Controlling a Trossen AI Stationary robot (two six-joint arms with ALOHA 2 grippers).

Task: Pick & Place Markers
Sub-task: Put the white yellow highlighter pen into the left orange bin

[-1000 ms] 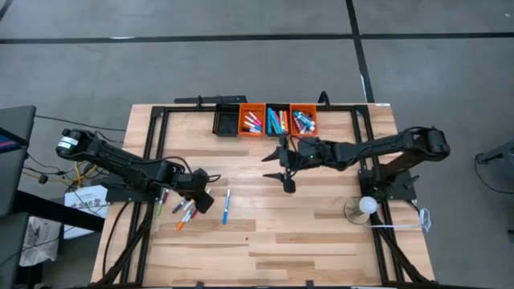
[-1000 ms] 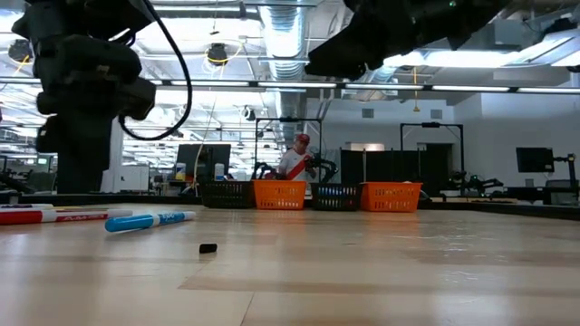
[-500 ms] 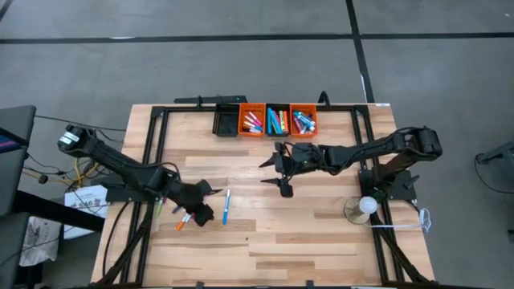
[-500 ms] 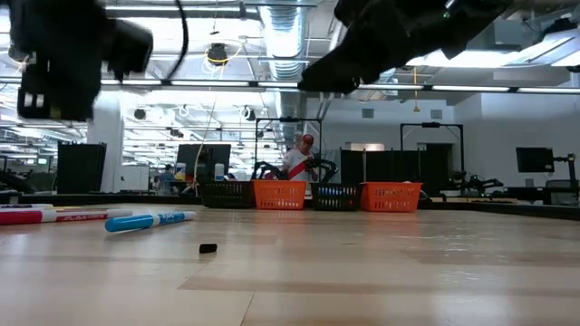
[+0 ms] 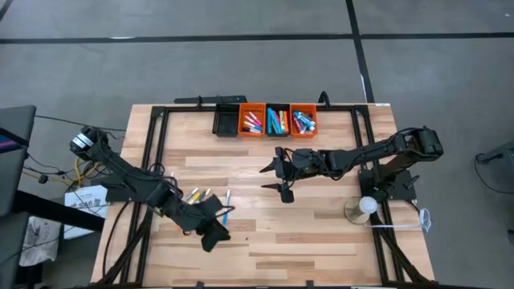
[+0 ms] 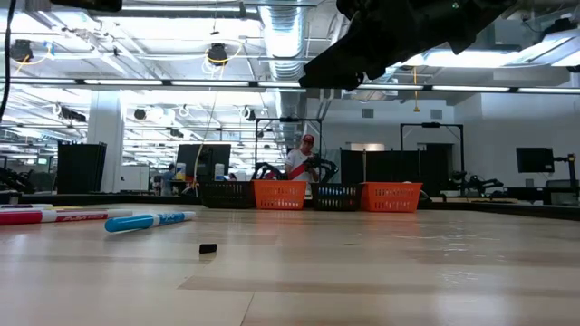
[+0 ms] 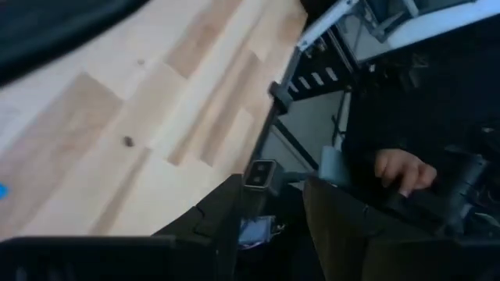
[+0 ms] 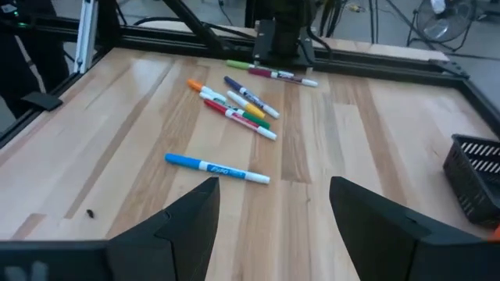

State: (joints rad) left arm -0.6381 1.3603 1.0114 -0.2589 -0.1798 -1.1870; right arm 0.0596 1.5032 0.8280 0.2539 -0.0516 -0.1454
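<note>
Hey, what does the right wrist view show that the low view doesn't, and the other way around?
Only the right wrist view shows the cluster of loose markers on the table. Only the low view shows the orange bins side-on and a person in the room behind them. Both show the blue marker lying alone.

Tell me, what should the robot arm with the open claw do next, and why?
Probably move the right gripper toward the blue marker and lower over it. Its fingers are open and empty, above the table, and that marker lies alone on the wood, apart from the marker cluster, so it looks the easiest to grab. The left gripper is near the front edge.
</note>
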